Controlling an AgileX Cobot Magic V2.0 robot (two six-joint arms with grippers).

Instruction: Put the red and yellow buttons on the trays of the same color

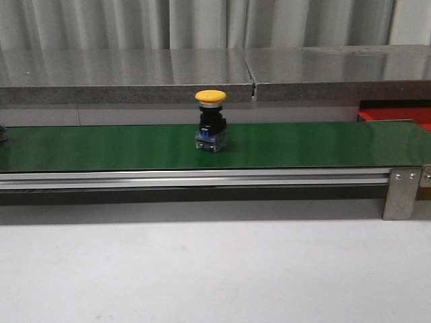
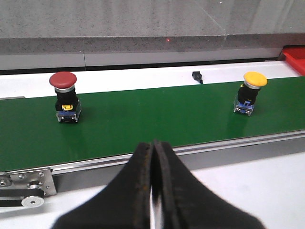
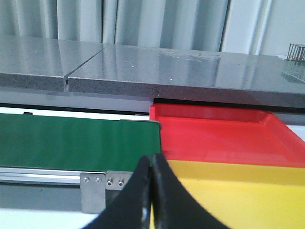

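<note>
Green rubber fills most of what I see: the long green conveyor belt [image 1: 101, 145] runs across the front view on its silver aluminium frame [image 1: 195, 179]. On it stands the yellow-capped push button with a dark body and clear base [image 1: 211, 121], upright, about midway along the belt's length and about midway across its width.

From my left wrist camera I also pick up the red-capped push button on a dark body [image 2: 65, 97], upright on the same belt, well apart from the yellow one [image 2: 249, 93], which stands towards the end of the belt where a red corner shows. A small black object [image 2: 197, 76] lies on the white surface beyond the belt's far edge. My left gripper [image 2: 153, 152] hangs in front of the belt's near edge, its black fingers pressed together with nothing between them.

My right wrist camera shows the flat bright red plastic tray [image 3: 219, 136] just past the belt's end, with the flat yellow tray [image 3: 238, 191] touching its near edge. My right gripper [image 3: 152, 164] has its fingers closed too, empty, above the yellow tray's corner.
</note>
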